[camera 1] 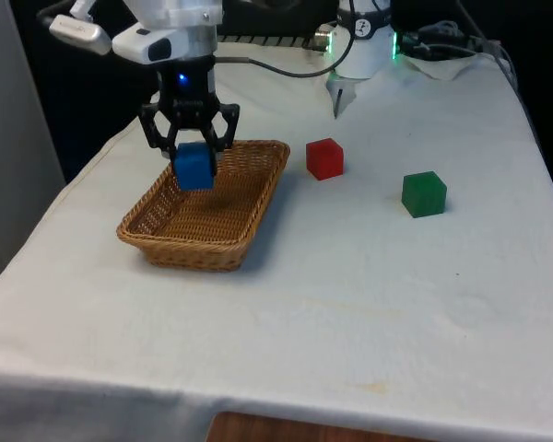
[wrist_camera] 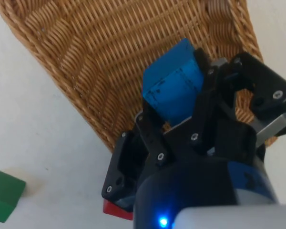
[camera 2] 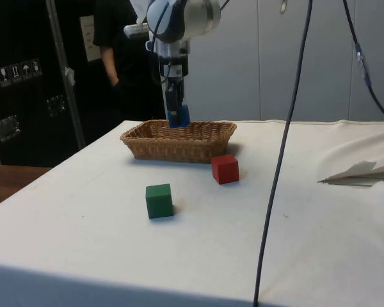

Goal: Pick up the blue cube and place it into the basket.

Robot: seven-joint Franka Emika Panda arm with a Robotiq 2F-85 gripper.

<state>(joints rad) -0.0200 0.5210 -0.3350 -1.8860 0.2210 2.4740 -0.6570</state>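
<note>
The blue cube hangs between the fingers of my gripper, which is shut on it. It hovers over the middle of the wicker basket, just above the rim. In the side view the gripper points straight down, and the cube sits at rim height inside the basket's outline. From the wrist, the cube looks tilted in the gripper, with the basket's woven floor beneath it.
A red cube stands on the cloth just to the front view's right of the basket. A green cube lies further right. A black cable hangs down in the side view, and a person stands behind the table.
</note>
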